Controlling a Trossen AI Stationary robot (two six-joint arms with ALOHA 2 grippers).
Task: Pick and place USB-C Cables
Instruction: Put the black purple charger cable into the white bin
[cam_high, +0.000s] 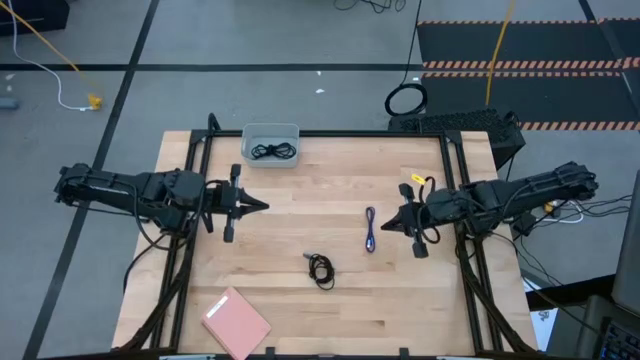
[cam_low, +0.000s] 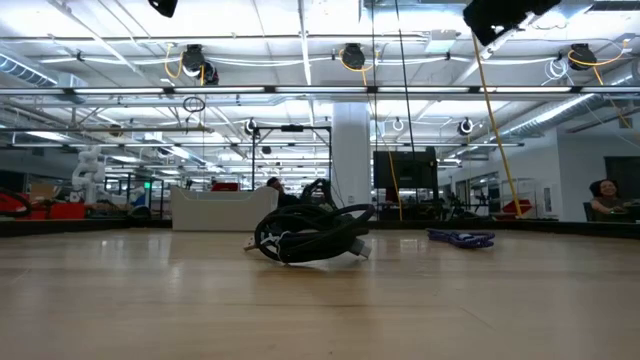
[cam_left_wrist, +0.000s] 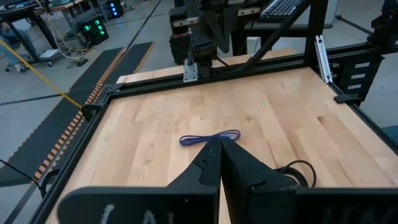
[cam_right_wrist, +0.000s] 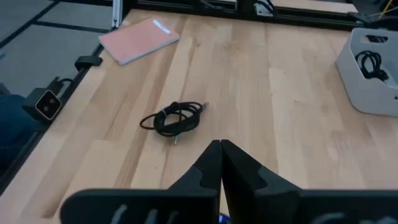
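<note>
Three short cables are spread about this wooden table (cam_high: 300, 215); one black cable (cam_high: 273, 151) lies coiled inside the grey tray (cam_high: 271, 132) at the far edge, toward the left arm's side, and nothing else shows in that tray; a second black cable (cam_high: 320, 268) sits bundled on the bare wood near the middle, toward the near edge; the purple-blue cable (cam_high: 370, 229) lies stretched out on the wood just beside the right gripper (cam_high: 386, 224), apart from its tips. A pink pad (cam_high: 236, 322) rests flat near the front left corner, well apart from the cables. The left gripper (cam_high: 264, 206) hangs over the table on its own side, fingers pressed together and holding nothing; the right gripper's fingers are pressed together too, empty. Nothing lies between the loose cables and the tray. Off the table, a thick black hoop (cam_high: 405, 100) and a yellow cord (cam_high: 45, 42) lie on the floor.
</note>
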